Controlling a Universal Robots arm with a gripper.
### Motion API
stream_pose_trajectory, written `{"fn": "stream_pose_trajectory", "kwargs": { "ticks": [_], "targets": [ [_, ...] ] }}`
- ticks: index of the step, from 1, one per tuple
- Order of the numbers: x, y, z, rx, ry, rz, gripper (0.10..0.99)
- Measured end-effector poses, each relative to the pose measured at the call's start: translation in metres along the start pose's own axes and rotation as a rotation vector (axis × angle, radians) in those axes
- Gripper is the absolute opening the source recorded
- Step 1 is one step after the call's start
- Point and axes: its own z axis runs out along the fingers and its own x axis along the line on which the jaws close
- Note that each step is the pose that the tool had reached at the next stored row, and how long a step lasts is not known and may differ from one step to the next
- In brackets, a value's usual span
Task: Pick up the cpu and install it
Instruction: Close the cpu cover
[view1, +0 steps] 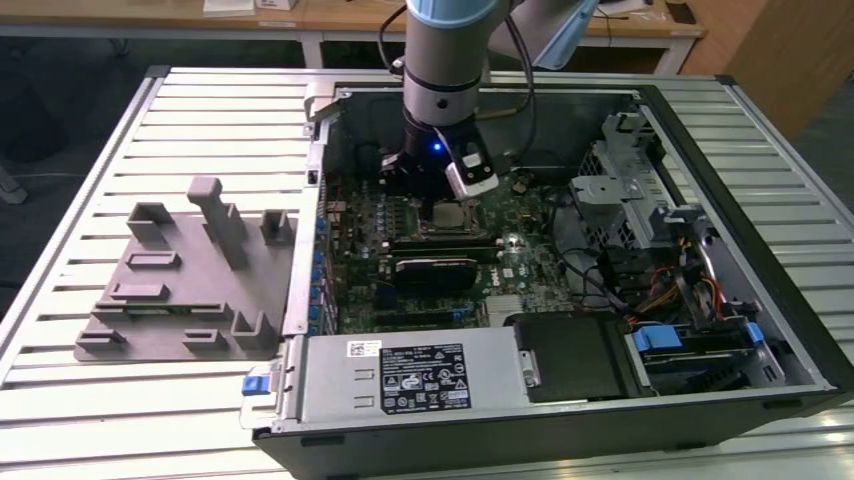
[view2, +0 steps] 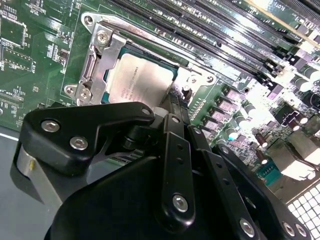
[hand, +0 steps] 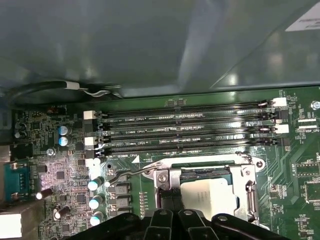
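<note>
Gripper (view1: 441, 192) hangs low inside the open computer case (view1: 561, 440), just above the cpu (view2: 142, 80); the claw is together, with nothing held. On the exterior view's left, a grey fixture block (view1: 187, 290) lies on the slatted table (view1: 200, 120). In the case, the cpu sits within the metal socket frame (view2: 97, 60) on the motherboard (view2: 30, 45); cables (view1: 654, 290) crowd the right side.

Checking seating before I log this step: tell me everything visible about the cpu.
The cpu is a flat square chip with a silver-grey metal top plate, faint print on it, and a darker, blue-green rim. It lies level in the motherboard socket, framed by a bright metal bracket. The tool hangs close above it and hides one edge, so contact there cannot be told.
</note>
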Motion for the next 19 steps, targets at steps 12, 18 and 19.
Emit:
{"fn": "stream_pose_trajectory", "kwargs": {
  "ticks": [12, 18, 19],
  "targets": [
    [-0.0066, 0.0005, -0.0002, 0.0, 0.0001, 0.0, 0.106],
    [-0.0068, 0.0007, -0.0026, 0.0, 0.0004, 0.0, 0.106],
    [-0.0068, 0.0008, -0.0036, 0.0, 0.0003, 0.0, 0.106]
  ]
}}
